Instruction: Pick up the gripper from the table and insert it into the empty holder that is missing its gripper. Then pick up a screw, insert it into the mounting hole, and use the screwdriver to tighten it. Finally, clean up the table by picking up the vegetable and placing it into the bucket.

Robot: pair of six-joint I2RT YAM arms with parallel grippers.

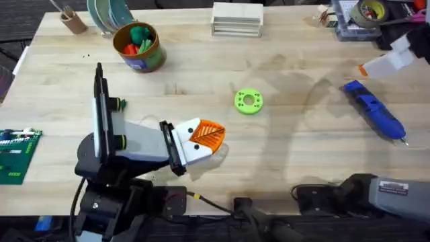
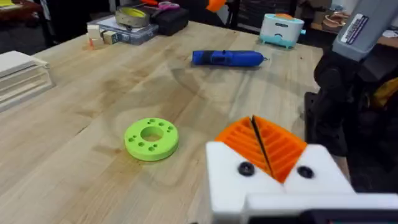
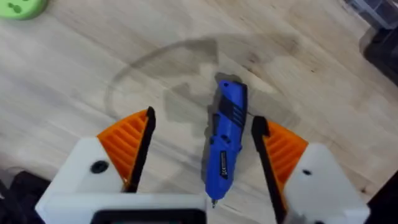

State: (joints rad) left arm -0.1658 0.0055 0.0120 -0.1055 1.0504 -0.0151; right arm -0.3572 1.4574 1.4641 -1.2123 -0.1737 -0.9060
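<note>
On the wooden counter (image 1: 282, 87) the blue screwdriver (image 1: 373, 113) lies flat toward 3 o'clock in the overhead view, its metal tip pointing to the near right edge. In the right wrist view the right gripper (image 3: 199, 140) hangs over it with its orange-padded fingers (image 3: 127, 143) spread wide, the screwdriver's handle lying between them and touching neither.

The left gripper (image 1: 201, 138) sits near the counter's middle toward 7 o'clock, its fingers pressed together, the two orange pads meeting along a thin dark line. Just beyond it, at about 1 o'clock from its tip, lies a bright green flat ring (image 1: 248, 101).

The bucket (image 1: 139, 46) stands toward 11 o'clock with a dark green vegetable (image 1: 141, 32) and something red inside it. A white slatted rack rests at 12 o'clock.
</note>
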